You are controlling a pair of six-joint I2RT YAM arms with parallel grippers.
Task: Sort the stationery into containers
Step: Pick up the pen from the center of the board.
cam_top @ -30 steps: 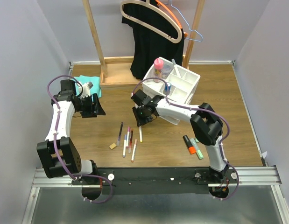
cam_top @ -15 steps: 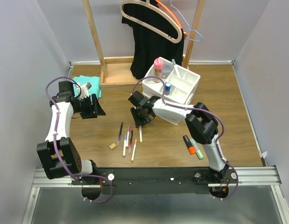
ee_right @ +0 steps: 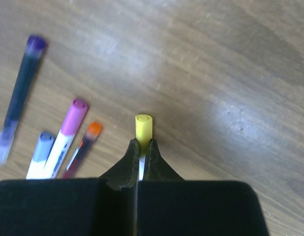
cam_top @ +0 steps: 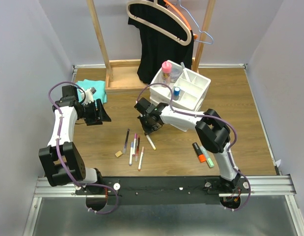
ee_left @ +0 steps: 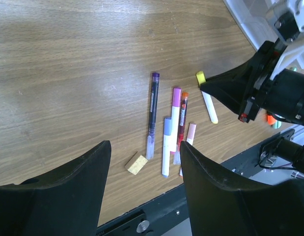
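Low in the top view, the loose pens [cam_top: 134, 150] lie in a row on the surface [cam_top: 93, 142], not yet sorted. Just above them, our right hand [ee_right: 141, 147] is clamped on the yellow-capped marker [ee_right: 143, 127] behind its cap. We judge this is to carry it to the organiser [cam_top: 198, 94] at upper centre. At left, our left hand [cam_top: 100, 114] hangs with its fingers apart, holding nothing.

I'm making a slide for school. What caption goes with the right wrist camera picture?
Right gripper pinching the yellow-capped pen just below its cap, over the wooden table, with other pens nearby.
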